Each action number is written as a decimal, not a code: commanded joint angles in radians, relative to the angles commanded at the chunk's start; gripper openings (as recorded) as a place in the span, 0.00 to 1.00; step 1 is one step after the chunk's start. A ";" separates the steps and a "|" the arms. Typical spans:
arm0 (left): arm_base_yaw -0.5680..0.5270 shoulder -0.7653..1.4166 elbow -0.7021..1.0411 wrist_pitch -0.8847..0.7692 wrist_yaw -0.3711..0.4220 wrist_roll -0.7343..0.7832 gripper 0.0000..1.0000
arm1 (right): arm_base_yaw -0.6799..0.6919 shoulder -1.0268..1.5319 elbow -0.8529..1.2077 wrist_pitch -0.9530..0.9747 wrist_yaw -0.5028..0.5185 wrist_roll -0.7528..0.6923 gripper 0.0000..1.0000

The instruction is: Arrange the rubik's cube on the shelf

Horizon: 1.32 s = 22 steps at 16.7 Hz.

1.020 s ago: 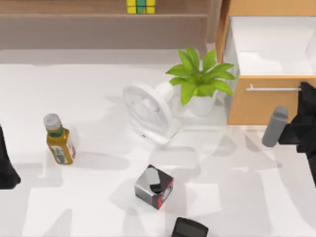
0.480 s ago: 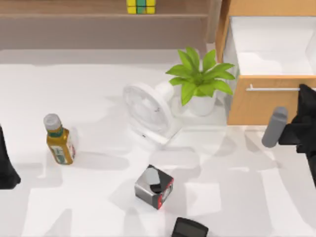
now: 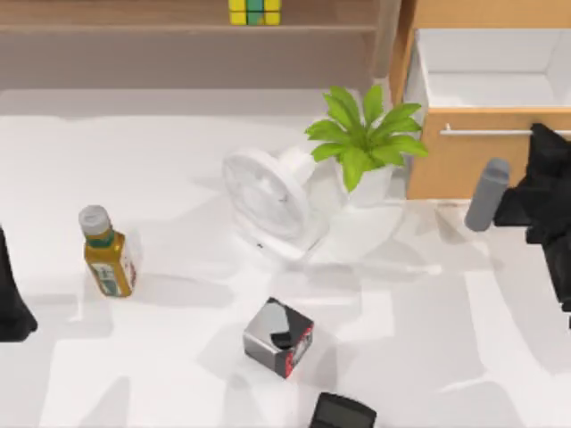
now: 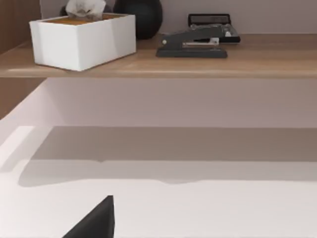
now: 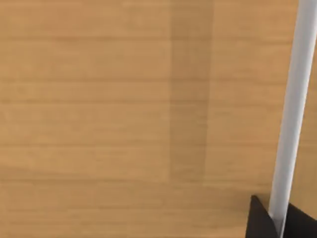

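Left gripper [image 3: 13,299] parked at the bench's [image 3: 161,357] left edge — jaws' state cannot be told. One rubik's cube [image 3: 254,11] already up on the one shelf [image 3: 134,28], near its middle. Probably light, rigid, smooth-faced — best pinched across two opposite flat sides. Right gripper [image 3: 544,192] at the drawer cabinet's [image 3: 464,165] handle [image 5: 290,114]; closure there cannot be told.

Yellow-green rubik's cube [image 3: 254,12], light-brown shelf [image 3: 134,27]
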 joint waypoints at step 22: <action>0.000 0.000 0.000 0.000 0.000 0.000 1.00 | -0.068 0.130 0.345 -0.218 -0.068 0.001 0.00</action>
